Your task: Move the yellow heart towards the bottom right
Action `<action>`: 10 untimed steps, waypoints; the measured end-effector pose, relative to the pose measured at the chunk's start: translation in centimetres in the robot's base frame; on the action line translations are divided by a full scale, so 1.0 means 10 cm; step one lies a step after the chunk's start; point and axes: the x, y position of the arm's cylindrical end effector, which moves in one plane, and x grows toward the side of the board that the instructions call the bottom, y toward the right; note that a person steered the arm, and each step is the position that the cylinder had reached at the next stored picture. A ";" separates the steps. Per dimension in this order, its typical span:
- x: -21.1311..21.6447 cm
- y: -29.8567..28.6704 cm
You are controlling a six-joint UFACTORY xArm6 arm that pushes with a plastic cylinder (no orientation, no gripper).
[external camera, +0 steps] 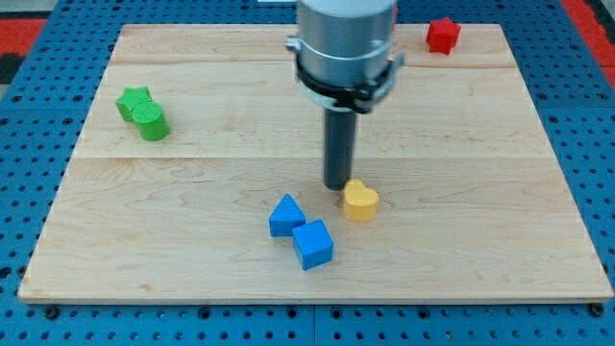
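At board centre, my tip (336, 185) touching yellow heart (361, 202) (heart lower right)

The arm's grey housing (346, 43) is cut off by the view's top edge. It hides a strip of the counter (192, 240) at the far edge. The red block's (443, 36) shape is too small to tell.
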 end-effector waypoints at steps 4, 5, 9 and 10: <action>0.67 0.50; 0.70 0.84; 0.48 1.14; 0.28 1.23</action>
